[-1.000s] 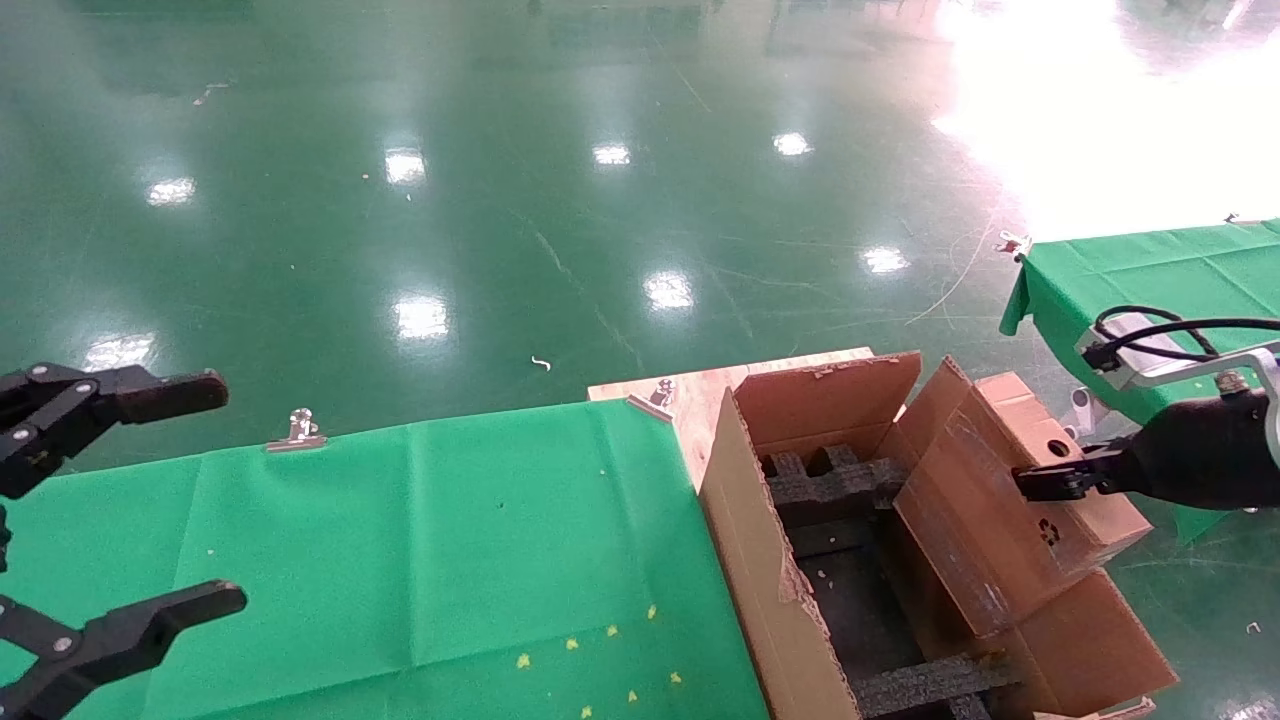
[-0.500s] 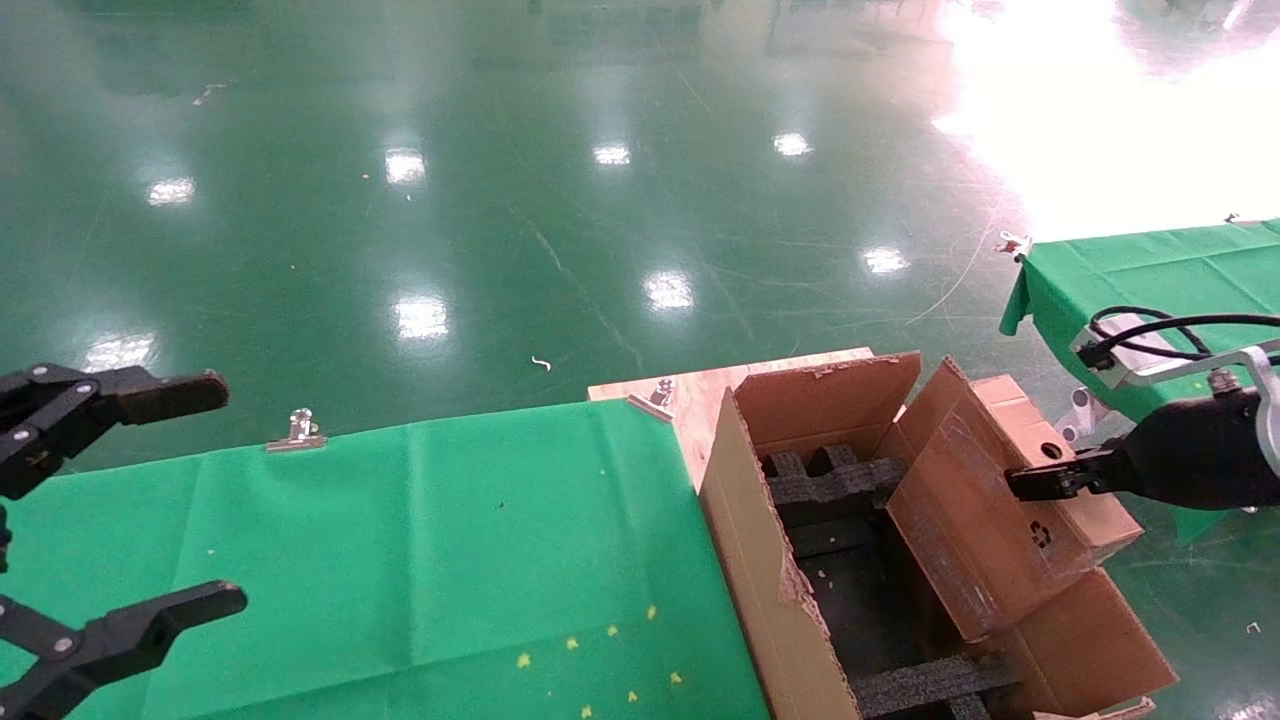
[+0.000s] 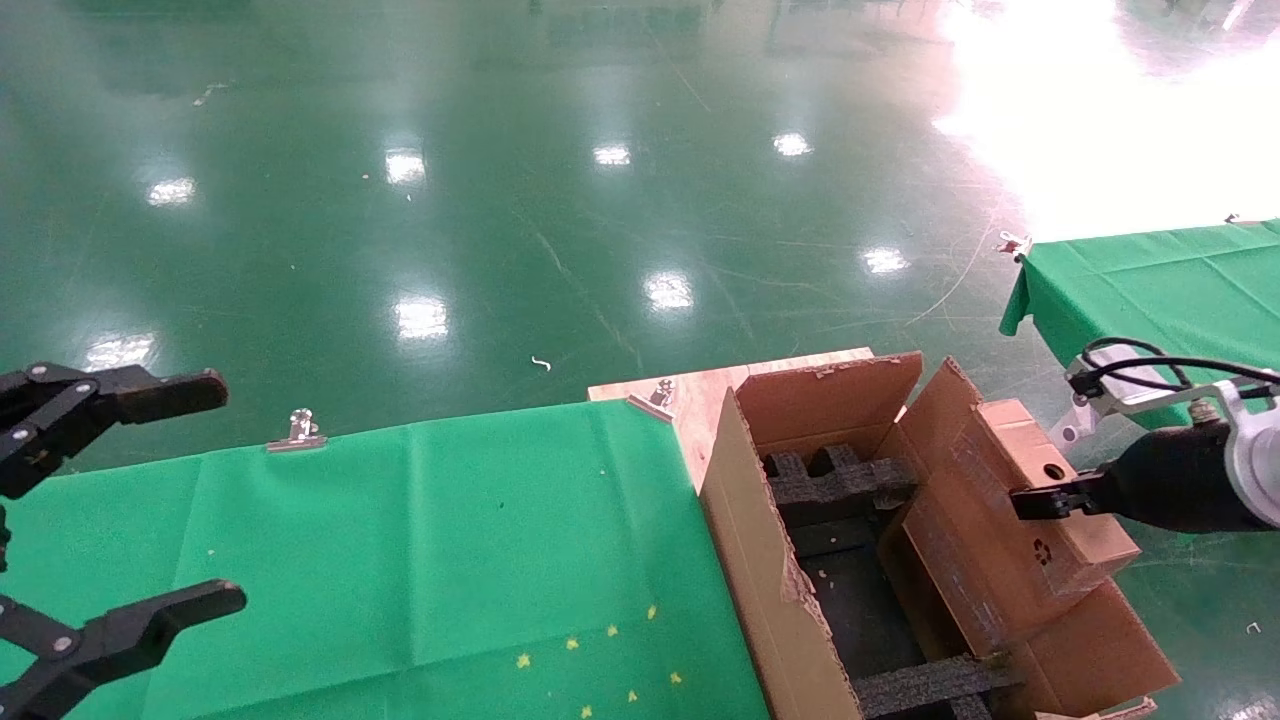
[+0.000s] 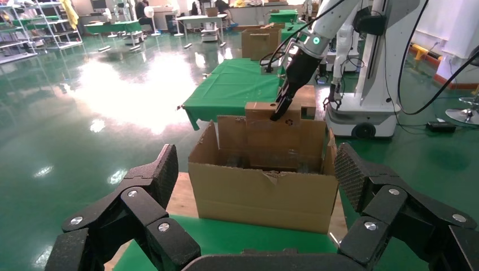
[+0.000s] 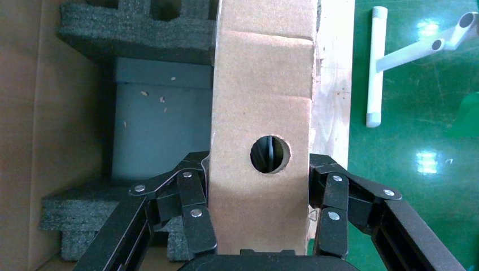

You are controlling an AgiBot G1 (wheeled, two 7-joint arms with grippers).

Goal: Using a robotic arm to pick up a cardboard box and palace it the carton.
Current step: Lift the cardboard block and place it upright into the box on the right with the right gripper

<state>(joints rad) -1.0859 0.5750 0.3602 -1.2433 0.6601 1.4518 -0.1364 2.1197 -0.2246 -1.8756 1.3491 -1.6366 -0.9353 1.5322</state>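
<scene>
My right gripper (image 3: 1040, 500), on the white-shelled robotic arm (image 4: 316, 34), is shut on the small brown cardboard box (image 3: 1000, 530). The box's round hole (image 5: 270, 153) faces the wrist camera and black fingers (image 5: 195, 212) press both of its sides. The box hangs tilted at the right side of the large carton (image 3: 760, 570), its lower end inside the opening, above black foam inserts (image 3: 835, 480). In the left wrist view the box (image 4: 274, 132) rises above the carton (image 4: 260, 192). My left gripper (image 3: 150, 490) is open and empty at the far left over the green table.
A green-cloth table (image 3: 400, 560) with metal clips (image 3: 298, 430) lies left of the carton, which stands on a wooden board (image 3: 690, 395). A second green table (image 3: 1150, 270) is at the right. A white pipe piece (image 5: 377, 68) lies on the floor beside the carton.
My right gripper has lowered slightly with the cardboard box, which now sits deeper in the carton. The left arm has not moved.
</scene>
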